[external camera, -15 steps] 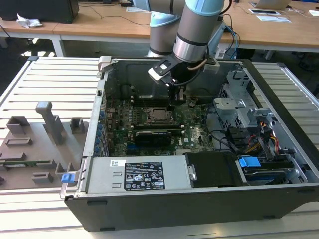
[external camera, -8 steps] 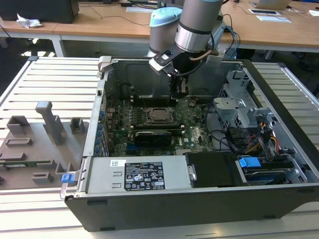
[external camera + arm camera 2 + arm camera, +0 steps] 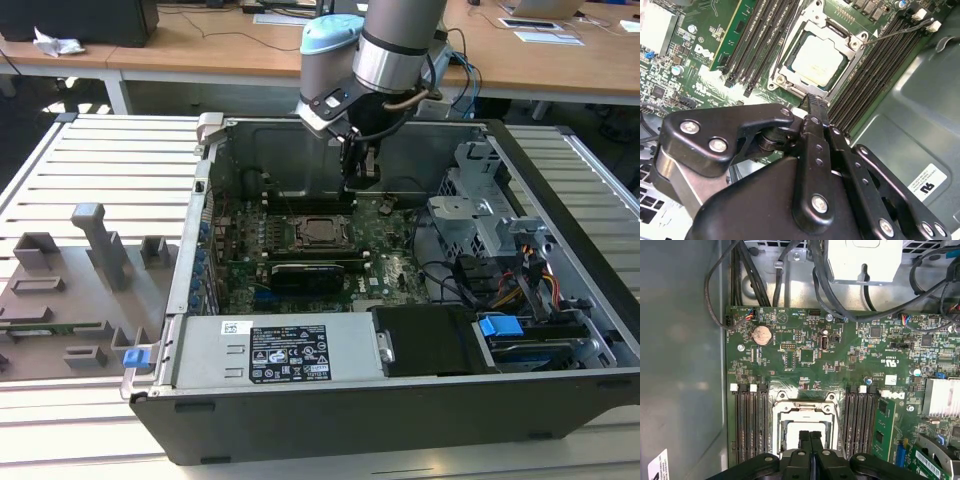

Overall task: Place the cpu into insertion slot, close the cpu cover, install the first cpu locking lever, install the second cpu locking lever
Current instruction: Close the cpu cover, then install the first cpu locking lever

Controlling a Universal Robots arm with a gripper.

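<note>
On the green motherboard, the square silvery-grey cpu is seated and the silvery windowed cpu cover is lowered over it. The black gripper, closed on nothing, is held at the cover's edge; both locking steps are judged outstanding.

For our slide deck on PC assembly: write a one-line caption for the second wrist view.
Shut gripper tip beside the cover, which lies closed over the seated cpu.

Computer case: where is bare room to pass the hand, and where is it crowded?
Free: along the bare grey case wall beside the memory slots, and the slatted table outside the case. Crowded: cables and drive cage on the exterior view's right.
</note>
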